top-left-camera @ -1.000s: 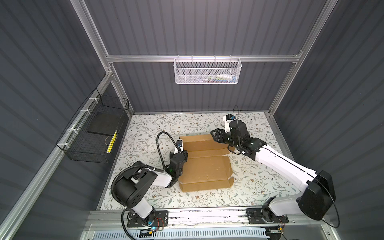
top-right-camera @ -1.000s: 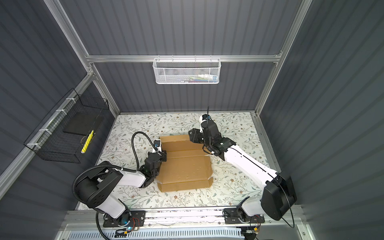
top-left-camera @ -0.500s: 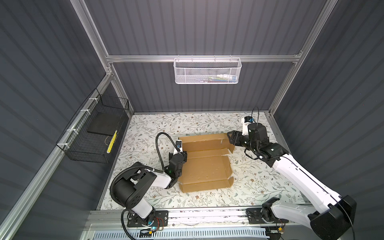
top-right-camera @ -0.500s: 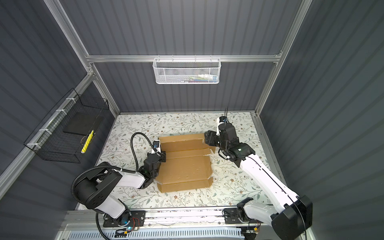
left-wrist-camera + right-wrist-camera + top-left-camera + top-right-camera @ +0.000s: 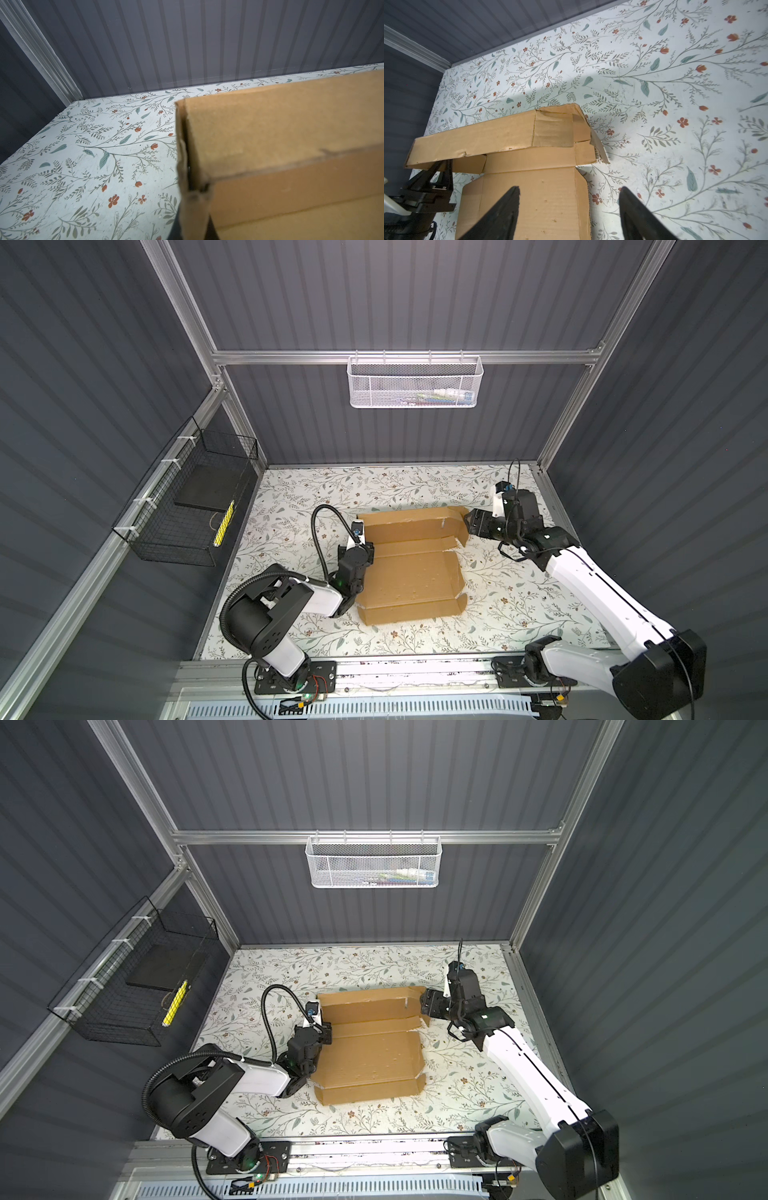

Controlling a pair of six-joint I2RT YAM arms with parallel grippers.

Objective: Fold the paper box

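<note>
The brown corrugated cardboard box (image 5: 411,568) lies half-formed (rear wall raised) amid the floral-patterned bench (image 5: 519,605) — left pincer (image 5: 368,549) pinching its side flap, right pincer (image 5: 471,526) spread beside the far corner. Next, I judge: tuck that corner flap inward.

The paper box (image 5: 409,572) is brown corrugated cardboard, matt and slightly rough, pitted with small dents, its cut edges frayed. The worktop (image 5: 519,614) has a smooth printed floral covering with a faint sheen. The walls (image 5: 415,294) are matt dark grey ribbed panels in a brushed metal frame (image 5: 291,357). The white basket (image 5: 411,385) is fine metal mesh, the black basket (image 5: 174,539) thin wire.
</note>
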